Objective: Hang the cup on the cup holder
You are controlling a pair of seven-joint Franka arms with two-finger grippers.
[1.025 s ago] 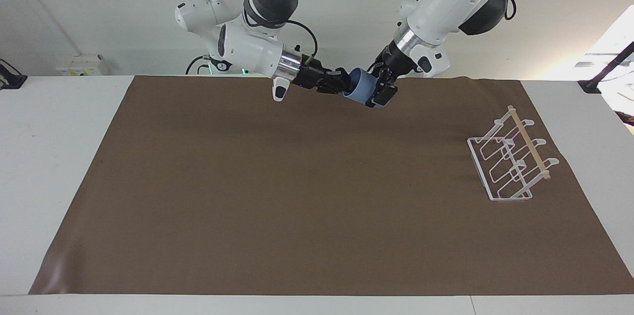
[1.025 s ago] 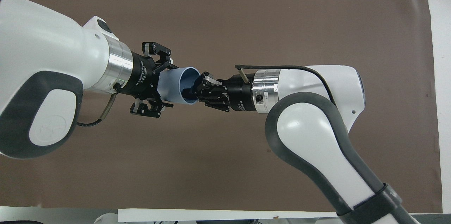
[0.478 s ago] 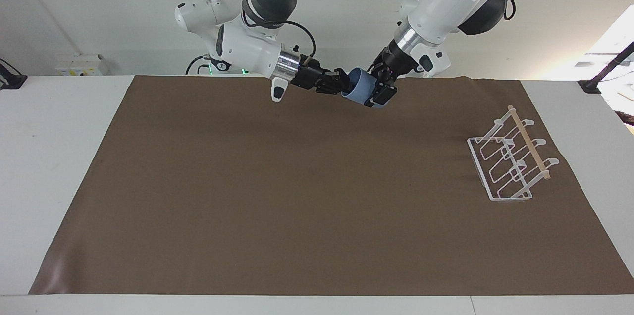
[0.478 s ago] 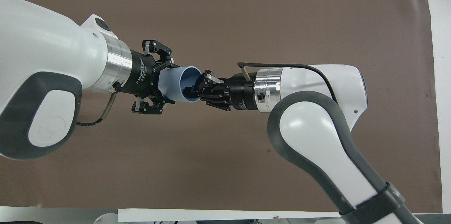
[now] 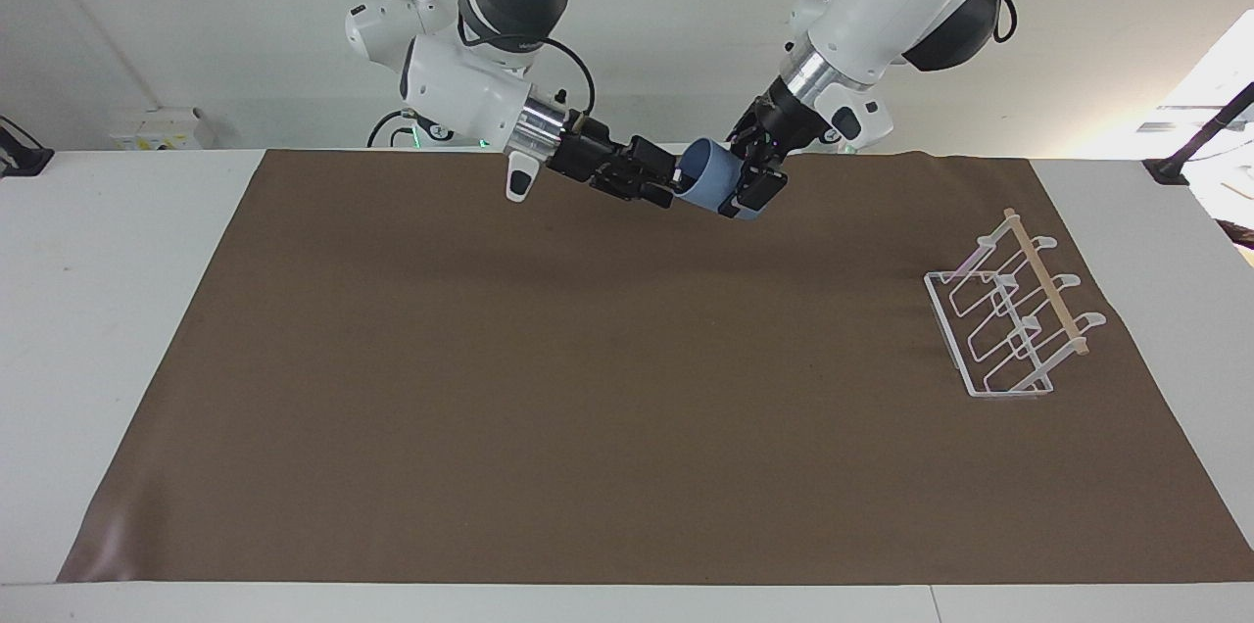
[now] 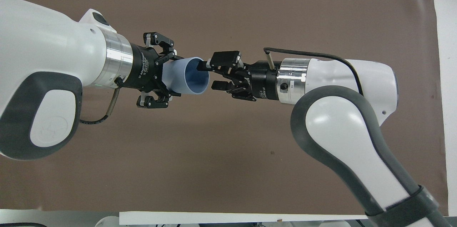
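The light blue cup (image 5: 707, 174) lies on its side in the air over the brown mat's edge nearest the robots, and it also shows in the overhead view (image 6: 187, 80). My left gripper (image 5: 743, 174) is shut on its base end (image 6: 176, 76), with the open rim turned toward the right arm. My right gripper (image 5: 656, 182) is open just off the rim (image 6: 213, 75), its fingers spread and empty. The white wire cup holder (image 5: 1009, 319) with its wooden rod stands on the mat toward the left arm's end. It is hidden beneath the left arm in the overhead view.
A brown mat (image 5: 588, 388) covers most of the white table (image 5: 118, 241). Both arms hang over the mat's strip nearest the robots (image 6: 228, 170).
My right gripper has opened, let go of the cup's rim and drawn back a little toward its own side. My left gripper has kept the cup, which has tilted slightly.
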